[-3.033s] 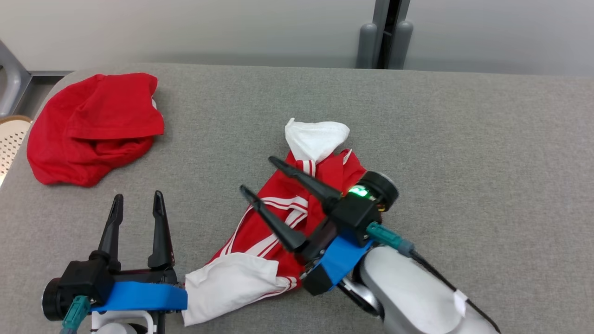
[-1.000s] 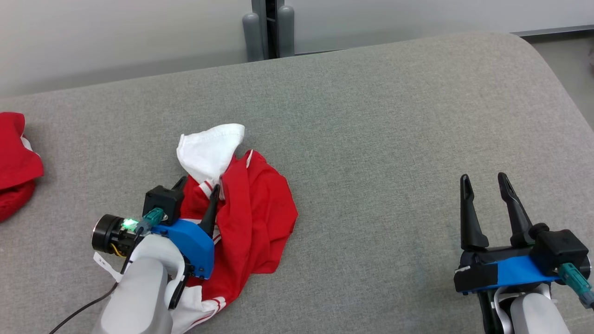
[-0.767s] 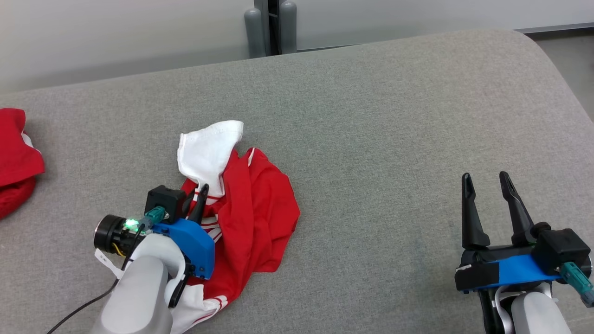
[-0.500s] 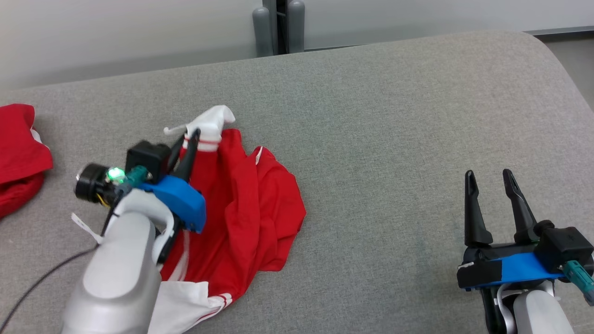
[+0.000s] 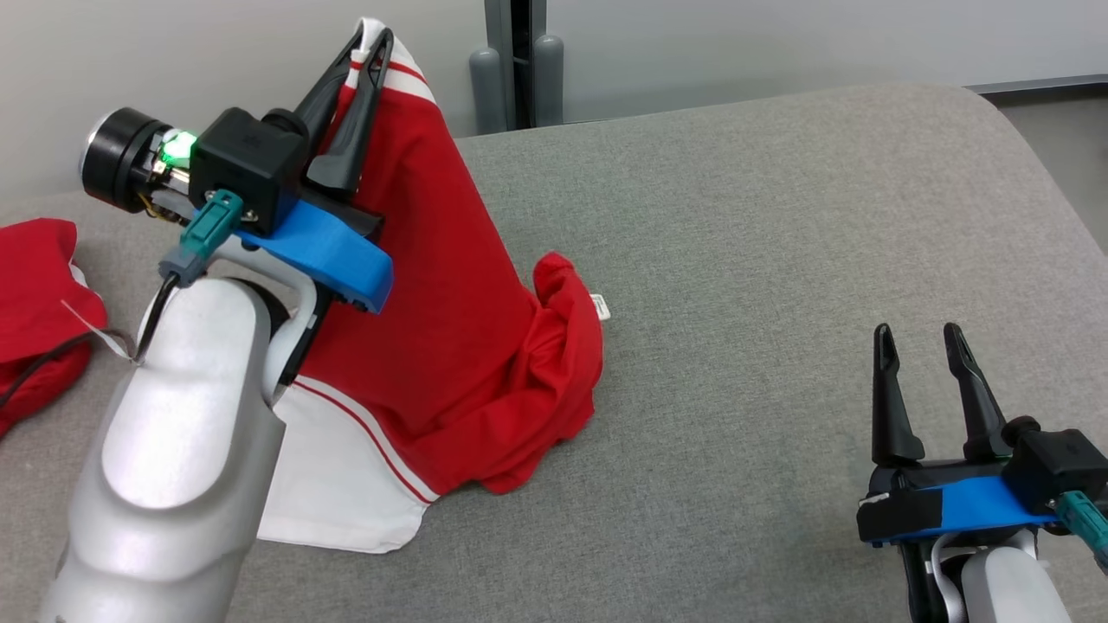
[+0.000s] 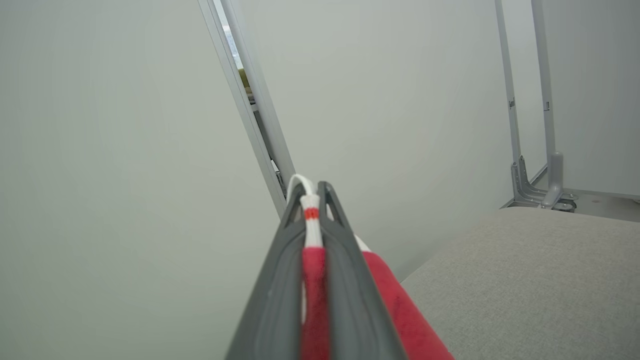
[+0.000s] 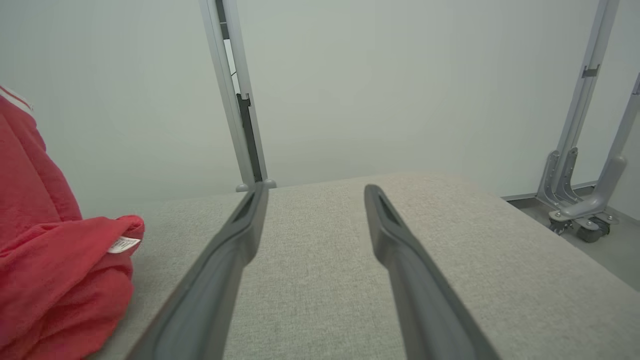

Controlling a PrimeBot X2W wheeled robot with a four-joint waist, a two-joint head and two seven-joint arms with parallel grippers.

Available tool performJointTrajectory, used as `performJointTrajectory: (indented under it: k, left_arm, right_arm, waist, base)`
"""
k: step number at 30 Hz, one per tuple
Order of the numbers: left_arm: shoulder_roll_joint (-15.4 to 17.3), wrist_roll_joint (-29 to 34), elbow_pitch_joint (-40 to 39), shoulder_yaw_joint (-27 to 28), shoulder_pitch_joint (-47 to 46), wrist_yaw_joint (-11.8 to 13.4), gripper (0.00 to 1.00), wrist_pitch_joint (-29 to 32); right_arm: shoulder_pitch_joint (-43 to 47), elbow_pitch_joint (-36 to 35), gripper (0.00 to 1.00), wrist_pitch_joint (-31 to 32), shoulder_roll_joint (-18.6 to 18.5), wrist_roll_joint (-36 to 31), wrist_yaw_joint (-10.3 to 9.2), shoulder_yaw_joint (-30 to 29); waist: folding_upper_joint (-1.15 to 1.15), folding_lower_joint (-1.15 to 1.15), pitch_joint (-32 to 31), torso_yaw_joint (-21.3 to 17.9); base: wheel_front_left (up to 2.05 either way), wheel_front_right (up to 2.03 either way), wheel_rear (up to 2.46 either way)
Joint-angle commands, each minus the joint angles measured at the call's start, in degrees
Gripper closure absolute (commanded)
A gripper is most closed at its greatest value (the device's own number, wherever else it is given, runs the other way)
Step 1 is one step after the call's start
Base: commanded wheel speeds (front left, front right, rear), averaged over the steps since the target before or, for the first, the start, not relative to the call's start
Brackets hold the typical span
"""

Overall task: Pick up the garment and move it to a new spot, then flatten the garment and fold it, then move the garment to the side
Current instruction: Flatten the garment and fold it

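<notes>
The garment (image 5: 450, 329) is a red shirt with white sleeves and striped cuffs. My left gripper (image 5: 370, 39) is shut on its striped cuff and holds it high, so the cloth hangs in a cone down to the grey table (image 5: 736, 260). In the left wrist view the white and red cuff (image 6: 311, 220) is pinched between the two fingers. The shirt's lower folds and a white sleeve (image 5: 346, 484) still rest on the table. My right gripper (image 5: 917, 333) stands open at the lower right, well clear of the garment (image 7: 55, 270), with nothing between its fingers (image 7: 235, 240).
A second red garment (image 5: 39, 294) lies at the left edge of the table. A grey post (image 5: 515, 61) stands behind the table's far edge against the wall. The table's rounded right corner (image 5: 1030, 147) drops to the floor. Wheeled metal legs (image 7: 575, 200) stand beyond it.
My left gripper shut on the striped cuff and rose, lifting the garment from a flat heap into a hanging cone. The right gripper moved aside.
</notes>
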Motion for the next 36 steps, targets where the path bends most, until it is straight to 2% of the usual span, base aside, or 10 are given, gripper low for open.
performJointTrajectory:
  k: [1, 7, 13, 20, 26, 27, 28, 32, 36]
  left_arm:
    - [0.7, -0.4, -0.3, 0.1, 1.4, -0.1, 1.00, 0.4]
    - [2.8, -1.3, -2.1, 1.6, 3.4, 0.8, 1.00, 1.5]
    - [5.9, -1.2, 0.3, 3.5, 1.5, 1.5, 1.00, 1.1]
    - [10.5, 0.1, 6.9, 4.3, -4.6, 1.1, 1.00, -1.5]
    - [12.7, 0.3, 16.0, 4.8, -8.0, 1.3, 1.00, -4.8]
    - [12.9, 0.3, 17.7, 4.8, -8.1, 1.6, 0.67, -5.5]
    - [13.0, 0.3, 19.1, 5.1, -8.2, 2.1, 0.00, -6.4]
    - [12.1, -0.2, 23.3, 5.0, -7.4, 2.6, 0.00, -8.7]
    - [10.7, -1.3, 23.7, 5.7, -6.3, 3.3, 0.00, -9.9]
  right_arm:
    - [0.3, 0.1, 0.00, 0.0, 0.2, 0.4, -0.03, 0.0]
    - [-0.3, 0.0, 0.00, 0.0, 0.2, 0.3, -0.03, 0.2]
    - [-1.9, 0.1, 0.00, 0.0, 0.1, 0.2, -0.04, 0.6]
    - [-4.2, 0.0, 0.00, 0.0, 0.1, 0.8, -0.04, 0.6]
    - [-5.3, -0.1, 0.00, 0.0, 0.1, 1.4, -0.03, 0.4]
    - [-5.3, 0.0, 0.00, 0.0, 0.1, 1.6, -0.04, 0.3]
    - [-5.4, 0.0, 0.00, 0.0, 0.1, 1.6, -0.03, 0.3]
    - [-5.6, 0.1, 0.00, 0.0, 0.2, 1.4, -0.04, -0.1]
    - [-5.5, 0.2, 0.00, 0.0, 0.1, 0.6, -0.04, -0.5]
  waist:
    - [0.00, 0.00, 0.0, -0.2]
    - [0.00, 0.00, 0.8, -1.5]
    - [0.00, 0.00, 3.5, -3.6]
    - [0.00, 0.00, 8.1, -7.1]
    - [0.00, 0.00, 11.2, -8.9]
    - [0.00, 0.00, 11.5, -8.9]
    - [0.00, 0.00, 11.6, -9.0]
    - [0.00, 0.00, 11.8, -8.2]
    - [0.00, 0.00, 10.7, -6.5]
  base:
    - [0.00, 0.00, 0.00]
    - [0.00, 0.00, 0.00]
    - [0.00, 0.00, 0.00]
    - [0.00, 0.00, 0.00]
    - [0.00, 0.00, 0.00]
    - [0.00, 0.00, 0.00]
    - [0.00, 0.00, 0.00]
    - [0.00, 0.00, 0.00]
    - [0.00, 0.00, 0.00]
